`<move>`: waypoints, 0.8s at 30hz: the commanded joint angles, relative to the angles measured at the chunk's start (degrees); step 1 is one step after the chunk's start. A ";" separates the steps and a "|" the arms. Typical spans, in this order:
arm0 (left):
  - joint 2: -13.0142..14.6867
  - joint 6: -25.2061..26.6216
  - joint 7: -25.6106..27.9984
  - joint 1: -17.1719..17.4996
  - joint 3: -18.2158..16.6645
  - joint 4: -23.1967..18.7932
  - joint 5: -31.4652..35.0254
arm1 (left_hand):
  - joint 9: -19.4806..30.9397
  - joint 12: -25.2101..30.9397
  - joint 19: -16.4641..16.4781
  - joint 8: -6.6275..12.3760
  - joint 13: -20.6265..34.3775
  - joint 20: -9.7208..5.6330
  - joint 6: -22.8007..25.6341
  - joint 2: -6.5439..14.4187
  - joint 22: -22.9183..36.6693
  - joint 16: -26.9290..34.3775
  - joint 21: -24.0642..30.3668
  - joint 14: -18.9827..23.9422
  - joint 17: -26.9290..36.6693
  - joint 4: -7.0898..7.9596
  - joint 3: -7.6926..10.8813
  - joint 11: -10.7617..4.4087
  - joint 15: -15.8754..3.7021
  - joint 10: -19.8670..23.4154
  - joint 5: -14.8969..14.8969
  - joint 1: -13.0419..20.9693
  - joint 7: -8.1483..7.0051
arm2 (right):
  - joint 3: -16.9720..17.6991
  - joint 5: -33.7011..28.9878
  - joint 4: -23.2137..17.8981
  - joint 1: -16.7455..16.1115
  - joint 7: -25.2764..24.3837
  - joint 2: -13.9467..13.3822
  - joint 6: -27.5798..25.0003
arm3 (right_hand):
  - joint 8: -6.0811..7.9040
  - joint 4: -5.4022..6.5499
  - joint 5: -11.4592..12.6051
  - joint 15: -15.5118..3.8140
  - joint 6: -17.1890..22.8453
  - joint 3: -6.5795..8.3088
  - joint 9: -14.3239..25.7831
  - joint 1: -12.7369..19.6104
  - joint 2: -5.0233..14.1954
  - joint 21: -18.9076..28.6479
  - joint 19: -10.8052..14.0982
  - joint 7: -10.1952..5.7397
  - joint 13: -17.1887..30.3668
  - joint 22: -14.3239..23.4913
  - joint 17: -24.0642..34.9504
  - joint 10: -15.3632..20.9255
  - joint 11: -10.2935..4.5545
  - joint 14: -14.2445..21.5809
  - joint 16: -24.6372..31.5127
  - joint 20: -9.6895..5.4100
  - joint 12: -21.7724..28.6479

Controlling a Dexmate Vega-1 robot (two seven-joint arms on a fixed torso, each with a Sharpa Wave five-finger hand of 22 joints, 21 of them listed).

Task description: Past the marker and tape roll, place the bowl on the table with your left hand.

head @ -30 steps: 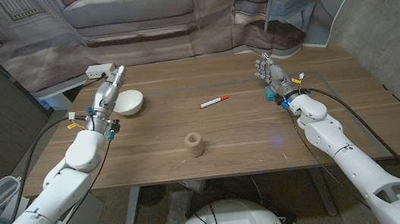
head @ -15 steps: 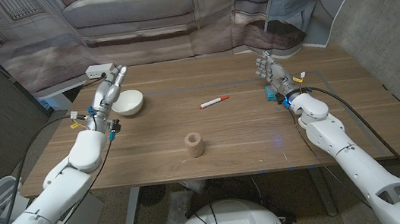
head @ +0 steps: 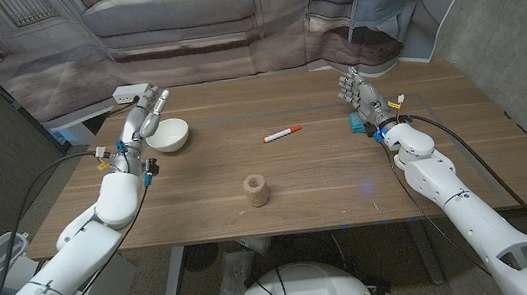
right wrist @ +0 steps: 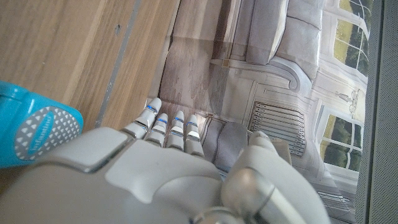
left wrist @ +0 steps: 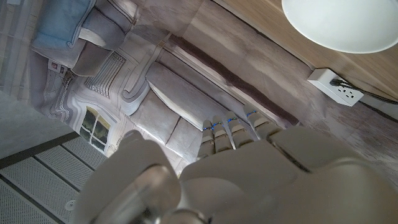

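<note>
The white rounded bowl [head: 169,135] sits upright on the wooden worktop [head: 327,175] at its far left, beyond the red-capped white marker [head: 283,133] and the tan tape roll [head: 256,190]; the left hand [head: 142,120] hovers just beside it, fingers [head: 159,100] spread, holding nothing; the right hand [head: 362,96] stands apart, fingers loosely open, empty.

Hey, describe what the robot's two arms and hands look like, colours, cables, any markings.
Both arms have smooth, rounded white shells. The left hand and right hand are light grey, with blue bands near the fingertips in the wrist views. Black cables run along each forearm, and small yellow tags and a blue part sit at each wrist.
</note>
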 commanded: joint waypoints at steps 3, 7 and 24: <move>0.16 5.73 3.75 0.39 0.31 -2.28 4.50 | 0.31 0.16 0.55 0.24 0.15 -3.05 1.16 0.12 0.25 0.14 -0.26 0.89 0.17 -0.24 -0.16 -0.23 -0.25 1.08 0.41 0.92 0.01 | 0.27 0.50 1.65 0.41 0.69 0.57 1.18 | 0.09 -0.19 0.50 -0.11 0.64 -0.16 0.34 0.31 0.63 -0.30 0.12 -0.08 0.26 0.08 0.28 0.05 -0.12 -0.09 -0.08 -2.72 -0.29; 0.38 8.85 5.60 0.22 1.04 -3.30 7.01 | 0.31 0.31 0.93 0.44 0.15 -3.12 2.04 0.26 0.25 0.26 -0.32 1.56 0.17 -0.33 -0.19 -0.18 -0.46 1.83 0.55 1.22 -0.22 | 0.15 0.42 2.83 0.71 1.18 1.08 2.41 | 0.10 -0.20 0.50 -0.06 0.69 -0.18 0.34 0.30 0.63 -0.36 0.17 -0.05 0.26 0.08 0.28 0.08 -0.05 -0.04 -0.07 -2.71 -0.29; 1.81 11.31 4.74 -1.04 1.39 -3.20 6.20 | 0.31 0.20 1.88 0.37 0.16 -3.12 3.04 0.52 0.29 0.16 -0.56 2.47 0.21 -0.43 -0.47 -0.54 -0.76 2.75 0.93 1.71 -0.33 | -0.32 0.16 3.78 0.40 1.32 2.41 7.07 | 0.14 -0.26 0.49 -0.21 0.88 -0.23 0.34 0.29 0.78 -0.66 0.47 -0.11 0.26 0.09 0.29 0.32 -0.09 0.07 -0.07 -2.70 -0.27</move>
